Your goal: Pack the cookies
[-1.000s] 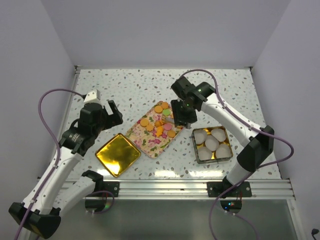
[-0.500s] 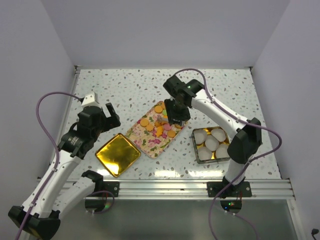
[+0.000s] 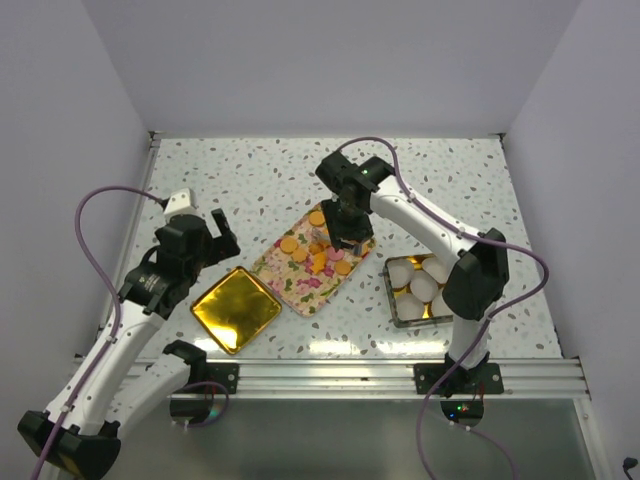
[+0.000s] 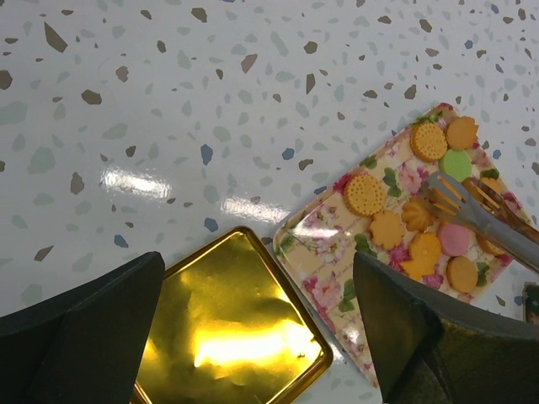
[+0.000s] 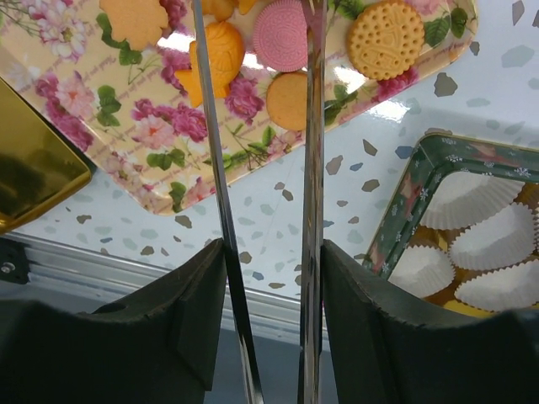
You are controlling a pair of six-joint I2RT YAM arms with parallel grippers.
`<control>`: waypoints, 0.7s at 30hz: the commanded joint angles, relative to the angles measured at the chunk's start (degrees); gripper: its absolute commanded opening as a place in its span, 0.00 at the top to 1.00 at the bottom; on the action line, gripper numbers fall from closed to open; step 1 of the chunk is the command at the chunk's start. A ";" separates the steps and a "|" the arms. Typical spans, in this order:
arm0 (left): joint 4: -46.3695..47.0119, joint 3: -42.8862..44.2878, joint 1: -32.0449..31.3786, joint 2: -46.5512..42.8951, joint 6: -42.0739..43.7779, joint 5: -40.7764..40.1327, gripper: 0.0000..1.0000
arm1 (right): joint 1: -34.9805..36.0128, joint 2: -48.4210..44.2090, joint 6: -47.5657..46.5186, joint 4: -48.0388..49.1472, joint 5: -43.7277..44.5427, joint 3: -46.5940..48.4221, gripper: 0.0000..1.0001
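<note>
Several small cookies (image 3: 318, 247), mostly orange with one green and one pink, lie on a floral tray (image 3: 298, 283). My right gripper (image 3: 350, 228) is shut on metal tongs (image 5: 312, 126) and hangs over the tray's right end. In the right wrist view (image 5: 274, 252) the two tong blades run either side of the pink cookie (image 5: 282, 34). My left gripper (image 3: 213, 238) is open and empty. In the left wrist view (image 4: 258, 278) it hovers above a gold lid (image 4: 227, 328), with the cookies (image 4: 421, 240) and the tongs (image 4: 480, 215) off to its right.
A green tin (image 3: 392, 300) holding white paper cups (image 3: 425, 285) stands right of the floral tray. It shows in the right wrist view (image 5: 402, 198) too. The gold lid (image 3: 235, 308) lies left of the tray, near the front rail.
My right gripper has moved slightly left with the tongs, which are still over the cookies. The left arm has shifted slightly.
</note>
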 commanded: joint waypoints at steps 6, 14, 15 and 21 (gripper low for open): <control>1.30 -1.44 -0.30 -0.30 0.64 -1.22 0.00 | 0.43 0.71 -1.62 -2.39 1.17 2.78 0.57; 0.42 -1.53 -0.30 -1.00 0.47 -1.40 0.00 | 0.43 0.01 -1.80 -2.21 1.08 1.90 0.74; 0.25 -1.62 -0.30 -1.09 0.29 -1.48 0.00 | 0.43 -0.16 -1.80 -2.30 1.17 1.99 0.74; -0.64 -1.97 -0.30 -2.14 0.47 -2.80 0.00 | 0.52 -1.75 -1.62 -4.76 2.05 5.59 0.75</control>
